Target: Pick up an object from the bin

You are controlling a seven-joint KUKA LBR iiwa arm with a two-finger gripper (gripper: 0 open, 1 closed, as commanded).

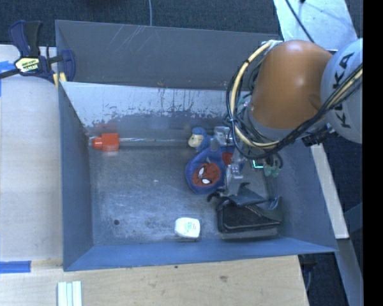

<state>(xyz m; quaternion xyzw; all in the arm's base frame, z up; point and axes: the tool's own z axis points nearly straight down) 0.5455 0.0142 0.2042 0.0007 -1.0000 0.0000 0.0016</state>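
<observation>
Here, in the camera view, the arm is reaching into the bin (76, 190) under its orange cover (287, 81), and the end effector (233, 171) is hanging low over the cluster near the bin's arm-side wall. Whether it is open or closed cannot be told, as cables and wrist hardware are hiding it, and nothing is visibly sitting in its grasp. Touching or just beside it, on the side away from the arm, a round blue pouch with a red spider-mask face (203, 173) is lying on the floor. Directly nearer the camera from it, a flat black case (249, 220) is resting. A small yellowish piece (196, 139) is lying just beyond the pouch. A white round piece (187, 228) and an orange-capped clear tube (106, 142) are lying well apart. Judged risk: with pouch and case crowding the end effector, a closing could be pinching both or sliding off the soft pouch.
</observation>
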